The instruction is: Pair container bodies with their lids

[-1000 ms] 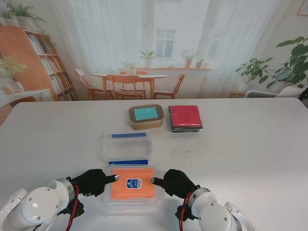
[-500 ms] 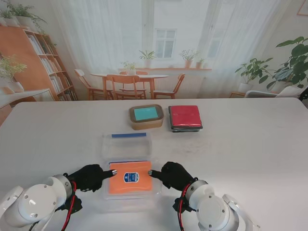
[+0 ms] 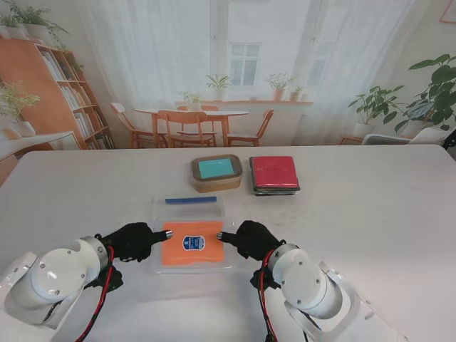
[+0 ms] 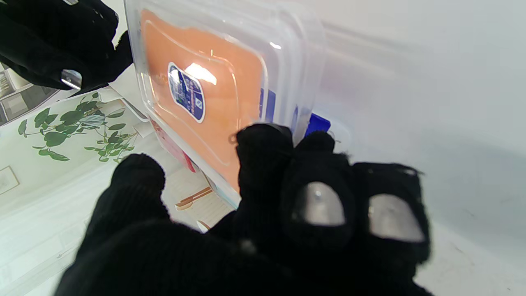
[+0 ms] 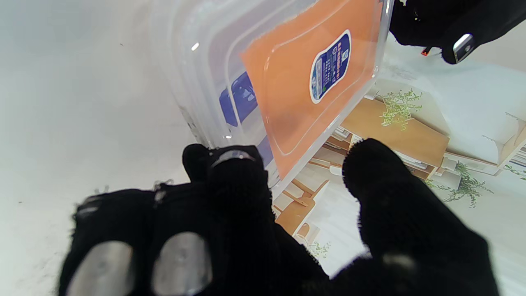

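Left hand (image 3: 135, 241): reached in from the left, index finger pointed at the left edge of the clear container, thumb apart from it, other fingers curled; gripping the container.
Right hand (image 3: 248, 239): mirrored it on the container's right edge, index extended, also gripping.
Orange piece: inside the clear container, held up off the table between both hands.
Farther from me: tan box with teal lid (image 3: 216, 172), red box (image 3: 274, 174) just beside it.
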Motion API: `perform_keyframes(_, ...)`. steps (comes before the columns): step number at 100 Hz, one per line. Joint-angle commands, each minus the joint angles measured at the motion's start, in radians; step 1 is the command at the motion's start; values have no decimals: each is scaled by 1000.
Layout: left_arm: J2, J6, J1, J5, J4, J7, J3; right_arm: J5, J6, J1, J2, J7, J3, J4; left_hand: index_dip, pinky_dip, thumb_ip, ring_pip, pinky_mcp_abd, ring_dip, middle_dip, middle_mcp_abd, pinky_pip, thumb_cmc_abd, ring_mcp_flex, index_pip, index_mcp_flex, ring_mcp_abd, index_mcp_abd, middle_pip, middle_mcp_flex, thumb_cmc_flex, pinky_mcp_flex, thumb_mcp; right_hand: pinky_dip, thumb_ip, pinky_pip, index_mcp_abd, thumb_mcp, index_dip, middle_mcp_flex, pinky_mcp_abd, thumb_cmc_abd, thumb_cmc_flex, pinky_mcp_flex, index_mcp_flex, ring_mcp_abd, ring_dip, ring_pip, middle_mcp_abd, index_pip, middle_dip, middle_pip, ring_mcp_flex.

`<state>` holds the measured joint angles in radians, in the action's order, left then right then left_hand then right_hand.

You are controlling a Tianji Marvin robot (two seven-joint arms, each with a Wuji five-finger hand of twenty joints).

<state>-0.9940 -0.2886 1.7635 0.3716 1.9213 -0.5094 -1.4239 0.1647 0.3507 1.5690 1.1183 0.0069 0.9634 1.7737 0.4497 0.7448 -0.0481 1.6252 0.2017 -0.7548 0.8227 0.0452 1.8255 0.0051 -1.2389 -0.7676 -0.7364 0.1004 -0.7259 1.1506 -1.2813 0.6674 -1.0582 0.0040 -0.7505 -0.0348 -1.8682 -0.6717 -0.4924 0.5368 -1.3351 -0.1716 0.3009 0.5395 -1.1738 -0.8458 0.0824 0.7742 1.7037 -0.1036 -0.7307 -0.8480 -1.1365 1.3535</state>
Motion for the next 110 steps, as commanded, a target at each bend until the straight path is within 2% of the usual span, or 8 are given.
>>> perform_keyframes(1,-23,15,-16,-27,21,-26,39,-26,-22,-31,47,33,-32,36,-20,-3,5,5,-70,0,-6,-39,269,-2,-33,23,-49,51,379,13,39,-33,-42,-16,18,25,-226,245,-8,-4,6,237,11,-9,-53,-79,-98,-6,60,-99,-29,0,-73,-41)
perform_keyframes(74,-19,-44,-245,-38,-146,-60,131,-144,23,-291,97,49,-126,-167,-18,-4,3,5,-69,0,-6,-40,269,-1,-33,24,-48,51,379,12,39,-32,-42,-15,15,25,-226,243,-9,-2,4,236,11,-9,-53,-81,-97,-4,60,-101,-29,-1,-73,-41)
perform_keyframes(110,-15,-55,-333,-24,-212,-87,167,-197,43,-370,120,58,-161,-234,-18,-6,4,5,-71,0,-6,-40,269,-2,-33,25,-48,51,377,12,40,-32,-42,-15,15,26,-226,242,-9,-1,4,236,11,-8,-53,-81,-96,-4,60,-101,-29,-1,-73,-41)
